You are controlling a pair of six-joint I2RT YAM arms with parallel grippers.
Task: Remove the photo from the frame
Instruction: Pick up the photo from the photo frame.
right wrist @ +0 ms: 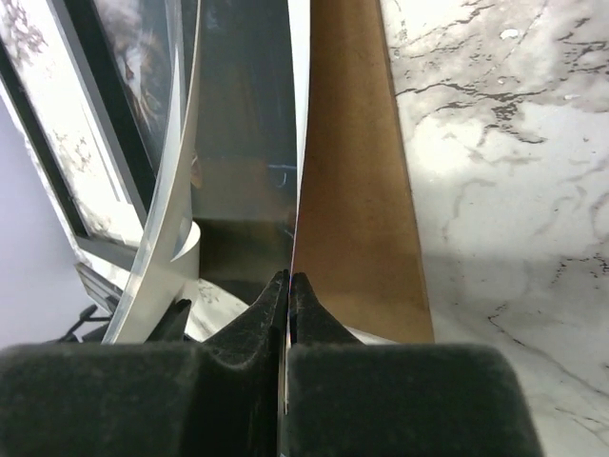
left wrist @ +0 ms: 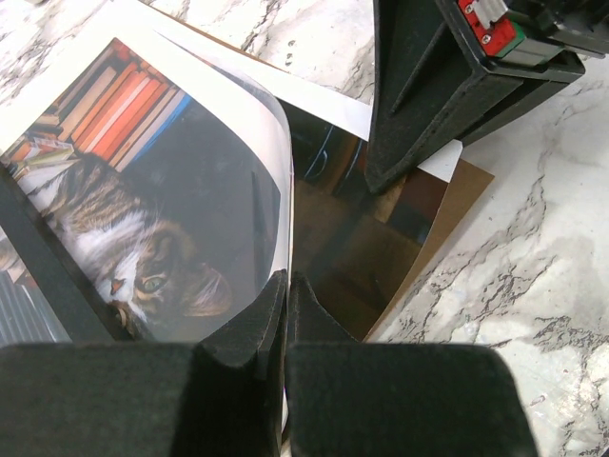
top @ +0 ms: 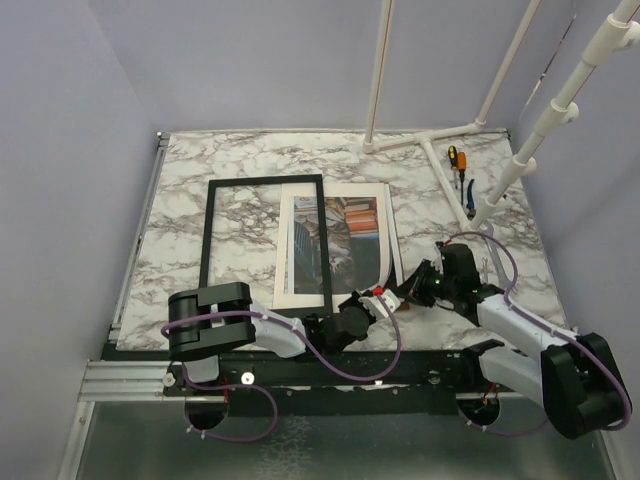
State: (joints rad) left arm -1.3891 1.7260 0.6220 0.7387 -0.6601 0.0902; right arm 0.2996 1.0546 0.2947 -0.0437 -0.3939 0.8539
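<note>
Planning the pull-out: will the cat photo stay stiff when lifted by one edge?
Probably floppy: the photo bows up in a curve near the left gripper. Likely light, since it looks like a thin sheet. A sharp tug could crease it.

**Enclosure and Work Surface**

Table (top: pixel 250 155): white marble-pattern top with grey veining. A metal rail (top: pixel 120 378) runs along the near edge. Walls (top: pixel 250 60): plain pale lilac on three sides. A white pipe stand (top: pixel 430 140) rests at far right. Lighting is even, with soft shadows.
</note>
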